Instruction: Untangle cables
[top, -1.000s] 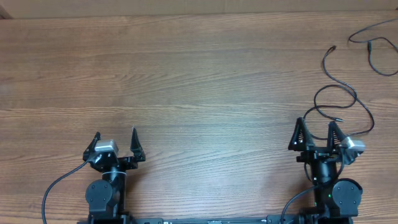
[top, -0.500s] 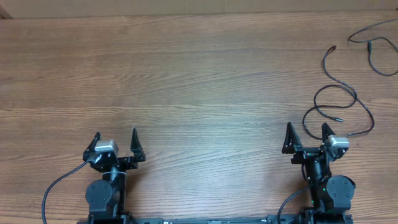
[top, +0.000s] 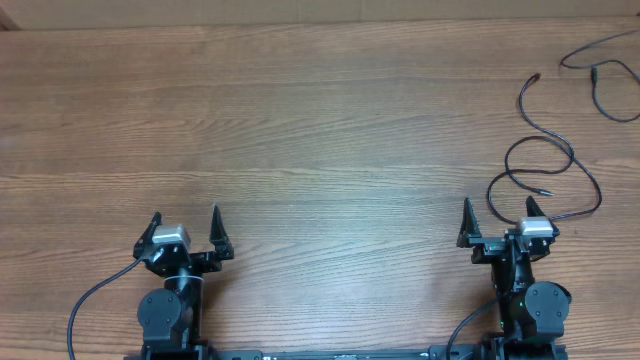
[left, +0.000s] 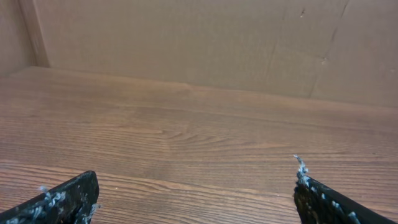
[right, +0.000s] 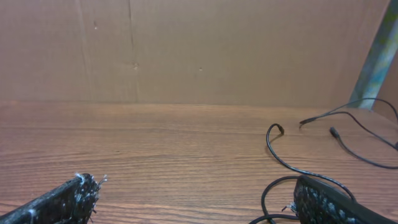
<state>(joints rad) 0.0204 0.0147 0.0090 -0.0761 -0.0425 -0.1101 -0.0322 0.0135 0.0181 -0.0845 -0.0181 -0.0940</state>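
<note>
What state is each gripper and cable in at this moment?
Left gripper: open, empty, no cable near it.
Right gripper: open, empty, just short of the looped cable.
Looped cable: lying loose, crossing itself, not held.
Far cables: lying loose at the right edge, apart from the looped cable, running out of frame.

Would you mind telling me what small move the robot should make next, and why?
Probably ease the right gripper forward onto the looped cable just ahead of it: its fingers stand open and empty, while the left gripper sits far off to the other side.
</note>
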